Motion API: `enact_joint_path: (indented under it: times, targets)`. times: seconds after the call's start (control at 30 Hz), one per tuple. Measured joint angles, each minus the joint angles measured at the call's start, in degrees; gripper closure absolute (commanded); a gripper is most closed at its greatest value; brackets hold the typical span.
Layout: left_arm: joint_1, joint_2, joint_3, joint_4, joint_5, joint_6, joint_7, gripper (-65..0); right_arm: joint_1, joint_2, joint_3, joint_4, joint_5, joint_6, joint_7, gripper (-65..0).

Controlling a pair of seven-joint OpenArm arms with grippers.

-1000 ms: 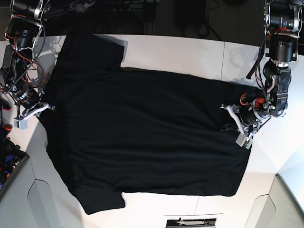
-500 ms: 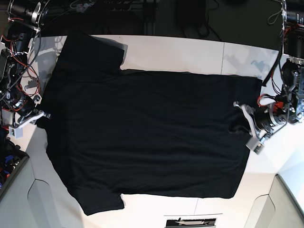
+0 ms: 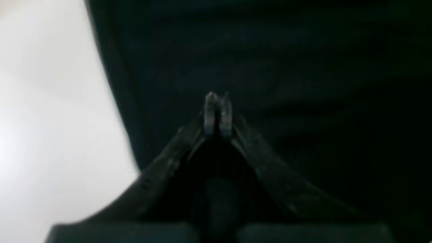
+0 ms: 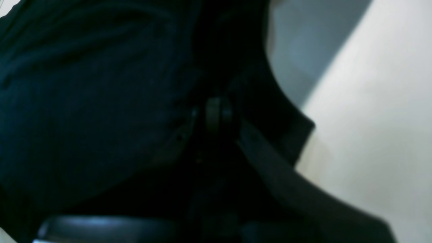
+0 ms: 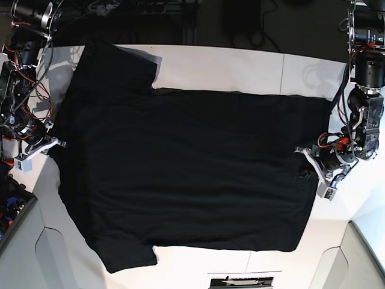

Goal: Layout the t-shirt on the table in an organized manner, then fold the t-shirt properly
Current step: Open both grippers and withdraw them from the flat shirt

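The left gripper's (image 3: 217,101) fingers (image 3: 211,113) are pressed together with no gap, their tips over the black cloth of the t-shirt (image 5: 186,168) close to its hem; whether a fold of cloth is pinched between them cannot be told from the dark left wrist view. The right gripper's (image 4: 218,113) fingers are likewise closed tight, above the cloth at the collar end, and a grip there is equally uncertain.

Outward from both, the t-shirt lies spread and mostly flat across the white tabletop (image 5: 240,66), hem at the right of the base view, collar at the left, one sleeve far-left and one near-left.

The step in hand looks like stretching the shirt lengthwise. To do it well, both ends should be drawn apart evenly and kept low to the tabletop, so the cloth slides instead of lifting. The hem runs nearly straight near the left gripper; easing off gently there would avoid leaving a pucker.
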Motion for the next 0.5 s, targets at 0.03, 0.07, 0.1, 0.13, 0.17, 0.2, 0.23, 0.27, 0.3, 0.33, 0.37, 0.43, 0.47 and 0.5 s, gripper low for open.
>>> enact_joint_path:
  times: [0.03,0.07,0.1,0.13,0.17,0.2,0.23,0.27,0.3,0.33,0.37,0.43,0.47,0.5]
  targets:
    - [0.6,-0.4,-0.5,0.4,-1.9,-0.2,0.1,-5.4,-0.2,0.1,0.2,0.1,0.7,0.0,0.0,0.0]
    - [1.2,-0.9,-1.7,1.1,-3.1,-0.4,0.5,-8.9,-0.3,0.0,0.7,0.5,1.0,-0.1,-0.3,0.0]
    - [2.1,-1.6,-3.3,2.1,-4.6,-0.9,1.6,-11.8,-0.8,-0.1,1.5,1.7,1.6,-0.1,-1.1,0.0]
    - [3.2,-2.2,-5.5,3.5,-6.5,-2.2,2.9,-13.5,-1.8,-0.1,2.5,3.4,2.8,0.0,-2.3,0.0]
    - [4.5,-2.8,-8.0,4.8,-8.8,-4.1,4.5,-13.9,-3.0,0.0,3.7,5.2,4.2,0.1,-3.3,0.0]
    - [5.7,-3.3,-10.5,5.8,-10.9,-5.6,6.6,-13.9,-4.5,0.0,5.0,7.3,5.3,-0.1,-4.2,0.0]
    - [7.0,-3.5,-12.7,6.6,-12.6,-6.6,8.6,-13.9,-6.2,0.0,6.3,9.2,6.4,-0.1,-4.6,0.0]
    - [8.4,-3.5,-14.9,7.5,-14.3,-7.2,10.3,-13.9,-8.0,0.1,7.6,11.1,7.7,-0.2,-5.0,0.0]
    - [9.9,-3.5,-16.8,8.3,-15.7,-7.7,11.5,-13.9,-9.9,0.1,8.9,13.0,9.1,-0.1,-5.4,0.0]
    - [11.3,-3.5,-18.4,9.1,-16.9,-7.9,12.4,-13.9,-11.6,0.1,10.0,14.6,10.3,0.0,-5.7,0.0]
    - [12.8,-3.6,-19.9,9.8,-17.8,-8.0,13.0,-14.0,-13.1,0.1,11.1,16.0,10.9,0.1,-6.3,0.0]
    - [15.6,-3.7,-22.4,11.6,-19.4,-8.0,13.3,-16.3,-16.2,0.0,13.1,18.1,12.7,0.0,-8.2,0.0]
    - [17.2,-3.8,-23.3,12.3,-20.4,-8.2,13.0,-18.8,-18.3,0.0,14.0,19.0,14.7,0.2,-8.6,0.0]
    - [18.8,-3.8,-23.8,12.8,-20.6,-8.3,12.9,-21.7,-20.4,0.0,14.7,19.8,16.5,0.5,-9.1,0.0]
